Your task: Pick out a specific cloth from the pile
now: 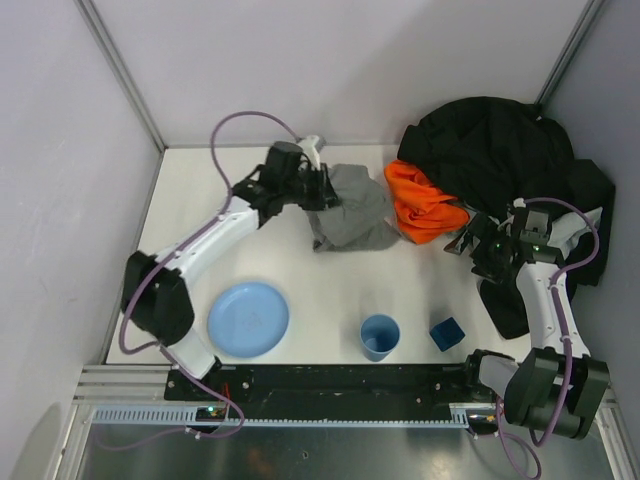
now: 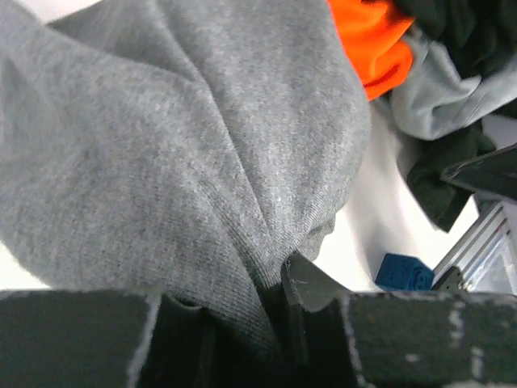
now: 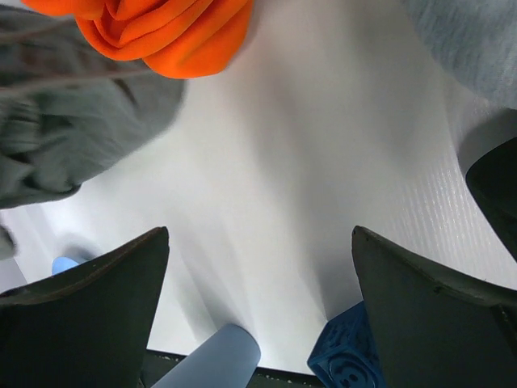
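The grey cloth (image 1: 352, 210) hangs bunched at the table's middle back, left of the pile (image 1: 500, 160). My left gripper (image 1: 322, 190) is shut on the cloth's left edge; in the left wrist view the grey fabric (image 2: 186, 162) fills the frame and is pinched between the jaws. The pile is mostly a black jacket with an orange cloth (image 1: 425, 208) at its left side. My right gripper (image 1: 468, 243) is open and empty just right of the orange cloth, over bare table. The right wrist view shows the grey cloth (image 3: 73, 137) and the orange cloth (image 3: 161, 32) ahead.
A blue plate (image 1: 248, 319) lies front left. A blue cup (image 1: 380, 336) and a dark blue cube (image 1: 447, 333) stand at the front middle. Grey walls close the back and sides. A black rail (image 1: 330, 382) runs along the near edge.
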You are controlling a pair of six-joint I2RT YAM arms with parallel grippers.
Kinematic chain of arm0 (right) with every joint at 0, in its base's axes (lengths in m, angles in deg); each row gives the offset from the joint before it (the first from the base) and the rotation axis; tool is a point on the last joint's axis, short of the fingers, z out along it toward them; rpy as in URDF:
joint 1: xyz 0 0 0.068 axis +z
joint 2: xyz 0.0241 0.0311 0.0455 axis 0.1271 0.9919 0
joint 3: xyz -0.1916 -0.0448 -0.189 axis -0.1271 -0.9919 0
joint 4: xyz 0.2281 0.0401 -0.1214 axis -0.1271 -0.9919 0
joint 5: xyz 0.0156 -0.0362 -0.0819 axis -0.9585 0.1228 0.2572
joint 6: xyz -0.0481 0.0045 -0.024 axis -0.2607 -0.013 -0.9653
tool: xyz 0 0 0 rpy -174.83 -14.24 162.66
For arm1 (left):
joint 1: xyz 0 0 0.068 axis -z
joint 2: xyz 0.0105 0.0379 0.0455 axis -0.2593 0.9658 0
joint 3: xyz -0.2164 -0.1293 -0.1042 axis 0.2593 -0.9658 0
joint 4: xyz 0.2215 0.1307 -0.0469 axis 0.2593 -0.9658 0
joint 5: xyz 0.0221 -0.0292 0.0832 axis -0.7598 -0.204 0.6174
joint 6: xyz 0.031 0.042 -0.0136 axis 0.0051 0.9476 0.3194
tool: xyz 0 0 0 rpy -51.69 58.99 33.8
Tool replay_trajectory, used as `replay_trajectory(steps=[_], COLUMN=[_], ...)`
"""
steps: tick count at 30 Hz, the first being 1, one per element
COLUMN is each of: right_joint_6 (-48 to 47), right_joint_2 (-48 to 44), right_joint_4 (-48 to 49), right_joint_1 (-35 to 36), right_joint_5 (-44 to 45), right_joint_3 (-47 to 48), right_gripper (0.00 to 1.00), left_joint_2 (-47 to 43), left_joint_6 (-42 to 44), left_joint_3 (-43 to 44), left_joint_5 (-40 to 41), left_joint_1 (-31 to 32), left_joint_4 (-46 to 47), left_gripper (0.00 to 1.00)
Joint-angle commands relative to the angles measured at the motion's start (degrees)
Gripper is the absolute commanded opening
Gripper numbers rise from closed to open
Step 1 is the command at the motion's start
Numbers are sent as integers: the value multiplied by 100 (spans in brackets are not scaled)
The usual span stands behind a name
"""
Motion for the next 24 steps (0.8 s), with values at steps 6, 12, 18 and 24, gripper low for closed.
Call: replay_trajectory(steps=[6,12,18,24], right_joint_6=[174,270,354,371], right_joint_2=[-193,-207,-175,-144], right_joint_4=[-132,-96,-20,-14], right_joint_1=[182,313,456,528], right_joint_5=[138,183,214,256], right_joint_3=[-16,-30,-32,-34], right_gripper=[99,99,99,99], left_joint_2=[-1920,-2932,-3468,-3464], left_joint_6=[-215,-234,-78,132], left_joint_3=[-108,-143,30,148], left_joint_5=[-584,-771,-843,-937], left_joint_1=[-1058,-1987,-2809,-3255], left_joint_4=[341,215,-112,-399], left_gripper=[1,1,1,1])
